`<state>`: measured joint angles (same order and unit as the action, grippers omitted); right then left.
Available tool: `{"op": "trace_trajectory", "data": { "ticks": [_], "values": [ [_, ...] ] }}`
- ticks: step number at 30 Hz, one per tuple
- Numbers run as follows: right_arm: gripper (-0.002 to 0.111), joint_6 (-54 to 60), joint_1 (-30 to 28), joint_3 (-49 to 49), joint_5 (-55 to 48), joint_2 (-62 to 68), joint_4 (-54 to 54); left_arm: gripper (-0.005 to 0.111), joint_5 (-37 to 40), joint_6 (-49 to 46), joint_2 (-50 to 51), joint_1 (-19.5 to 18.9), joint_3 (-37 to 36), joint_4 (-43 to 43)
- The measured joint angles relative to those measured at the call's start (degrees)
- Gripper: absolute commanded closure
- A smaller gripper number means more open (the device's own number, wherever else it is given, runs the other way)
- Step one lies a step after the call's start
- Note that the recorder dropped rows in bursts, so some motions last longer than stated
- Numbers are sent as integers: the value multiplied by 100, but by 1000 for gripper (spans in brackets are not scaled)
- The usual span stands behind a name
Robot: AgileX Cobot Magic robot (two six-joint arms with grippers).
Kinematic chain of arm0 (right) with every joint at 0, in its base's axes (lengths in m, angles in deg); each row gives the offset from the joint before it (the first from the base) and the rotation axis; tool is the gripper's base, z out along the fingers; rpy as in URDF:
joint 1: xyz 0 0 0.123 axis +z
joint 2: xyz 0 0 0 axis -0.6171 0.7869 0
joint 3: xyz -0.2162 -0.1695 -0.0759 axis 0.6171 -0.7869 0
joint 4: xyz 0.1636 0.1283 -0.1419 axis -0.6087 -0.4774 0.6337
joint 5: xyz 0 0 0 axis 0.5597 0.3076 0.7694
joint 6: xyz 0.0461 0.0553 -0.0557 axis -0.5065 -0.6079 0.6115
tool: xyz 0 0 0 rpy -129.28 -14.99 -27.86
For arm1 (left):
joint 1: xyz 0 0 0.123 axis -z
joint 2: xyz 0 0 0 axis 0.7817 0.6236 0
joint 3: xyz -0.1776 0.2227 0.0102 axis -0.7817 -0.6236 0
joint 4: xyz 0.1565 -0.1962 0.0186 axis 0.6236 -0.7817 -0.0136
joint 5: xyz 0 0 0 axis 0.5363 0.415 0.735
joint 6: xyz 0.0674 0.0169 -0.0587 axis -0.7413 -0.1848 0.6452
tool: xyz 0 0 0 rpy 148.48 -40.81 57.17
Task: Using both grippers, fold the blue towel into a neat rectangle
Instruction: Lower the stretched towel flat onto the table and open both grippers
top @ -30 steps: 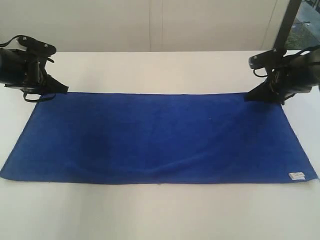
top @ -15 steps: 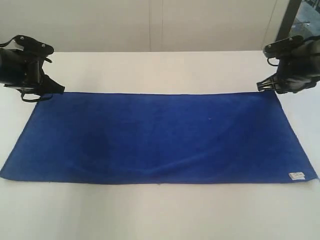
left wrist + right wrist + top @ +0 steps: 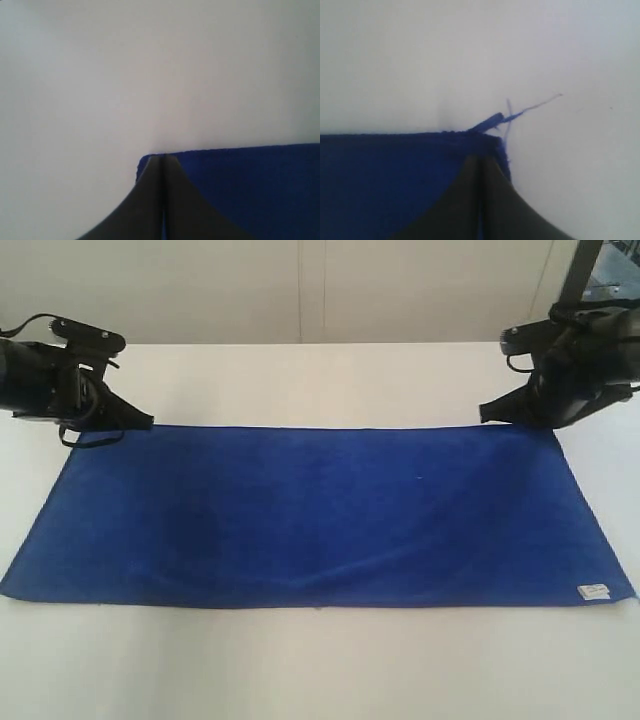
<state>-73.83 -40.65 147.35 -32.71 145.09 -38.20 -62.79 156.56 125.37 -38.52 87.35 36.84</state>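
Observation:
The blue towel [image 3: 320, 515] lies spread flat on the white table [image 3: 320, 670], with its white label [image 3: 594, 591] at the near right corner. At the far left corner my left gripper [image 3: 148, 422] is raised with its jaws pressed together. The left wrist view shows that gripper [image 3: 161, 159] shut right at the corner of the towel [image 3: 250, 185], a sliver of blue between the fingers. My right gripper [image 3: 485, 415] sits at the far right corner. It [image 3: 480, 160] is shut above the towel [image 3: 385, 180] there, with loose threads [image 3: 530, 107] trailing past the corner.
A pale wall runs behind the table's far edge. A dark upright post [image 3: 578, 275] stands at the back right, behind the right arm. Bare white tabletop surrounds the towel on all sides.
Both grippers shifted inward along the far edge over the towel's far corners, and their jaws have closed. The towel itself has not moved.

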Motion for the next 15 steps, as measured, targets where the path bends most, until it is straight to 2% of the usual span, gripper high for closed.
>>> {"op": "trace_trajectory", "data": {
  "ticks": [5, 15],
  "values": [
    [108, 207, 60, 0, 312, 16, -51, 107, 0, 0, 247, 0, 0, 0],
    [108, 235, -87, 19, 389, 448, 736, 107, 59, 0, 370, 0, 40, 46]
  ]
}}
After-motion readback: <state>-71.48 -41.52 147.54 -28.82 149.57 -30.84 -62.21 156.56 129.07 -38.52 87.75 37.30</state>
